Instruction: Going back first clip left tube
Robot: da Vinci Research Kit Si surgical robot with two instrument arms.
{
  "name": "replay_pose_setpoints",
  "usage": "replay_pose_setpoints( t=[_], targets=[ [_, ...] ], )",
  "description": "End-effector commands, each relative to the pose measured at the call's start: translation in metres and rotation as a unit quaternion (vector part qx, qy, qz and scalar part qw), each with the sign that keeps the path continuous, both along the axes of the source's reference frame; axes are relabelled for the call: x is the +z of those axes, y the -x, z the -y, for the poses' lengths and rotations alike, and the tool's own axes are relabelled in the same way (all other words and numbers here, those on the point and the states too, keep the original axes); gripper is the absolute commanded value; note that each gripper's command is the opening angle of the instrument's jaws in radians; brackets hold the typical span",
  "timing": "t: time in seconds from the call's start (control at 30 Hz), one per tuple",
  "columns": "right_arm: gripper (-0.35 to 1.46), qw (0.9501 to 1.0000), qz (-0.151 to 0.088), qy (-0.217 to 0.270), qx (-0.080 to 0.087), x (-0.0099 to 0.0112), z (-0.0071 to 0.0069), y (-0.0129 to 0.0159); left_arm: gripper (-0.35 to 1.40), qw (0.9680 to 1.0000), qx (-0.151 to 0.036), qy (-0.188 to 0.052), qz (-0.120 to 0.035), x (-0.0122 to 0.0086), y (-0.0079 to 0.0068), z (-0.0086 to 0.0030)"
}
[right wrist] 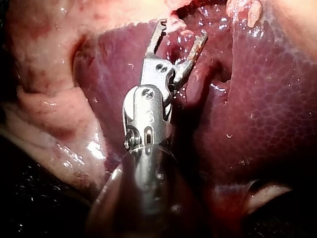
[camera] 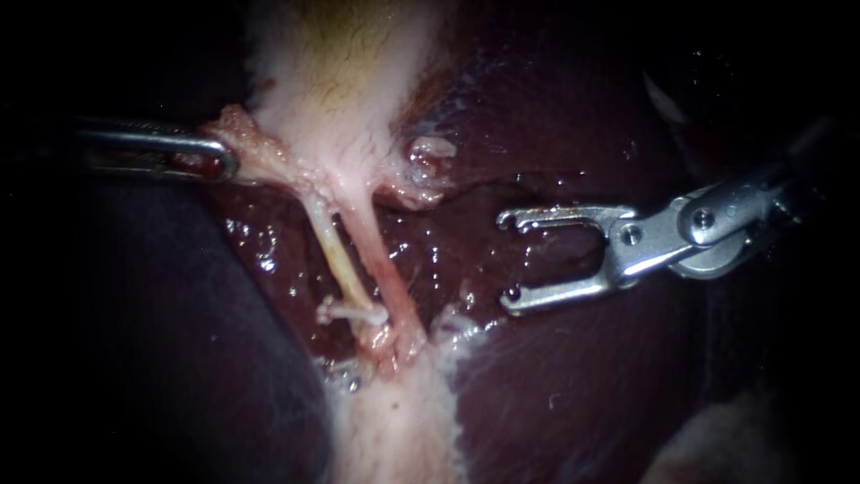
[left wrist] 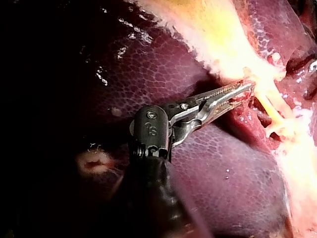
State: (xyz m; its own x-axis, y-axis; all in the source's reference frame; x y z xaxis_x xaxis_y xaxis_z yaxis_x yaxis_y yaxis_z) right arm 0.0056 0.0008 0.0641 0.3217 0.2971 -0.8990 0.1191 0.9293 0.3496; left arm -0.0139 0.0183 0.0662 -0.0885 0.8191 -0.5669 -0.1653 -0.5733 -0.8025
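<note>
Our left instrument [camera: 215, 157] comes in from the dark, most of its shaft lost in shadow. Its ridged steel jaws are clamped on a ragged pink tissue fold [camera: 246, 143] at the foot of the gallbladder [camera: 340, 81], which is pale and fuzzy with a yellowish centre.

Two thin tubes run down from there. The left tube [camera: 330, 242] is cream and stringy, and the right tube [camera: 381, 264] just beside it is pinker. A small white clip [camera: 351, 313] sits across the left tube near its lower end, where both tubes merge into whitish fat and are hard to separate.

Our right instrument [camera: 509, 260] hangs over the wet, glossy maroon liver [camera: 555, 385], well apart from the tubes. Its hooked, forked jaws are spread wide and hold nothing.
</note>
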Motion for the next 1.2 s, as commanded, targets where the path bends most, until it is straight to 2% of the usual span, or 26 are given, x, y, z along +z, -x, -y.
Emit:
replay_pose_setpoints(
  t=[0.03, 0.27, 0.47, 0.8, 1.03, 1.2],
  targets=[
    [0.5, 1.0, 0.0, 0.0, 0.0, 0.0, 0.0, 0.0001, -0.35, 1.0, -0.001, 0.001, -0.001, 0.0002, 0.0001, 0.0001],
    [0.5, 1.0, 0.001, 0.001, 0.0, 0.0, 0.0001, 0.0004, -0.35, 1.0, -0.003, 0.005, -0.002, 0.002, 0.0012, 0.0003],
    [0.5, 1.0, 0.001, 0.001, -0.001, -0.0001, 0.0001, 0.0006, -0.35, 0.9999, -0.002, 0.008, -0.009, 0.0036, 0.0021, 0.0005],
    [0.5, 1.0, 0.001, 0.001, -0.001, -0.0001, 0.0002, 0.0006, -0.35, 0.9997, -0.003, 0.013, -0.02, 0.0069, 0.0045, 0.0002],
    [0.5, 1.0, 0.001, 0.001, -0.001, -0.0001, 0.0002, 0.0006, -0.35, 0.9996, -0.001, 0.015, -0.025, 0.0082, 0.0056, 0.0003],
    [0.5, 1.0, 0.001, 0.001, -0.001, -0.0001, 0.0002, 0.0006, -0.35, 0.9995, 0.0, 0.016, -0.026, 0.0085, 0.0058, 0.0003]
  ],
)
